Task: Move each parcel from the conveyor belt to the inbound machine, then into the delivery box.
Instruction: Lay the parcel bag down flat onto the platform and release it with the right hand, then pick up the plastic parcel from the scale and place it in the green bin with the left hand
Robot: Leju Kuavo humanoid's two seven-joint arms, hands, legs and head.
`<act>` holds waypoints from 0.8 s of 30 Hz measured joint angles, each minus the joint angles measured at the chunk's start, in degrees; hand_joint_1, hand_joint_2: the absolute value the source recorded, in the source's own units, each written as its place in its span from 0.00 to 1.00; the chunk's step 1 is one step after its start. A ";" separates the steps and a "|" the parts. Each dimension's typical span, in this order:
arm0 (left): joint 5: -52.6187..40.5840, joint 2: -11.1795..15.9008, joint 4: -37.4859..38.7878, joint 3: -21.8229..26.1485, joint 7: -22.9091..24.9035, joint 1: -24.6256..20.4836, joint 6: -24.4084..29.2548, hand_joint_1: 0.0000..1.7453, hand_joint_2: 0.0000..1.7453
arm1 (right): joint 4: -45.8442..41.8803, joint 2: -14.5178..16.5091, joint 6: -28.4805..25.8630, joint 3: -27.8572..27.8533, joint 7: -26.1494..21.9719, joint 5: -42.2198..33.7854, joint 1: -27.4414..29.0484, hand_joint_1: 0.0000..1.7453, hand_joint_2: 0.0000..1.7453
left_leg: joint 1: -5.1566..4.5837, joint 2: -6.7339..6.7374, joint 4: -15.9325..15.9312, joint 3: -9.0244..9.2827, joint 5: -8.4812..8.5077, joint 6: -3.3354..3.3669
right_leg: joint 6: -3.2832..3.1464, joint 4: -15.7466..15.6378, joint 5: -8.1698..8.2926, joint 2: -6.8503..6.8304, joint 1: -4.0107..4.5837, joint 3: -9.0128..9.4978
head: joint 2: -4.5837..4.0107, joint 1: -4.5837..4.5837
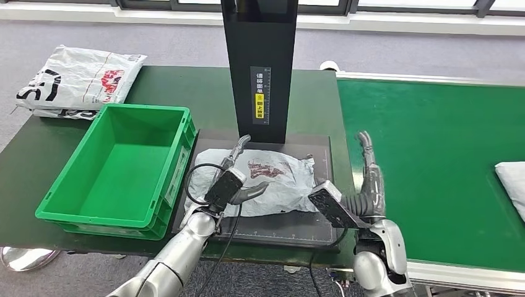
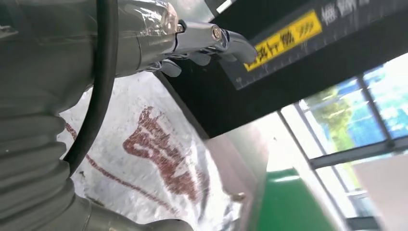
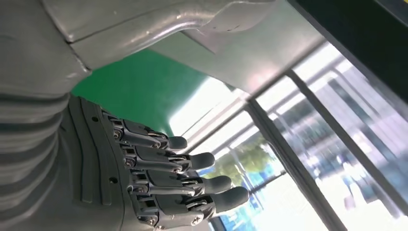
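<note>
While one grey parcel lies on the inbound machine's platform, the left hand hovers over it, fingers apart, gripping nothing — the right hand is open too. Green delivery box sits empty; another parcel waits on the conveyor belt.

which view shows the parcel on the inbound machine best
The head view: the whole crumpled grey parcel lies on the inbound machine beside the green box, under the left hand. The left wrist view gives a close patch of its red print. The right wrist view looks elsewhere.
</note>
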 joint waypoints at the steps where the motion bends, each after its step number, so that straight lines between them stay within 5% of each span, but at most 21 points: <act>1: -2.18 -0.03 0.61 -0.72 0.78 -0.35 0.10 0.00 1.00 | -0.52 0.18 -1.34 -0.70 -1.79 -2.60 0.38 0.00 1.00 | 0.00 0.00 0.00 0.00 0.00 0.00 | 0.00 0.00 0.00 -0.02 0.00 0.00 | -0.01 0.00; 9: -24.58 -0.22 9.02 -10.90 11.10 -3.49 -1.60 0.09 1.00 | -1.66 1.41 0.42 -6.41 -10.97 -17.65 1.60 0.00 1.00 | -0.01 0.12 -0.01 0.02 0.00 -0.01 | 0.00 0.00 0.01 0.12 -0.01 0.00 | -0.01 0.00; 13: -33.07 -0.50 12.58 -16.12 17.68 -5.63 -3.78 1.00 1.00 | -1.66 2.33 1.49 -8.28 -11.73 -18.12 1.55 0.00 1.00 | 0.01 -0.04 -0.02 0.10 -0.01 0.00 | 0.00 0.00 -0.04 -0.10 0.00 0.19 | -0.01 0.00; 24: -37.35 -1.08 16.10 -20.01 21.70 -9.17 -4.57 1.00 1.00 | -5.05 5.19 3.90 -10.88 -10.57 -16.68 3.53 0.00 1.00 | 0.01 0.04 -0.04 0.44 -0.04 -0.05 | -0.01 0.00 -0.05 0.00 0.01 0.45 | -0.01 0.00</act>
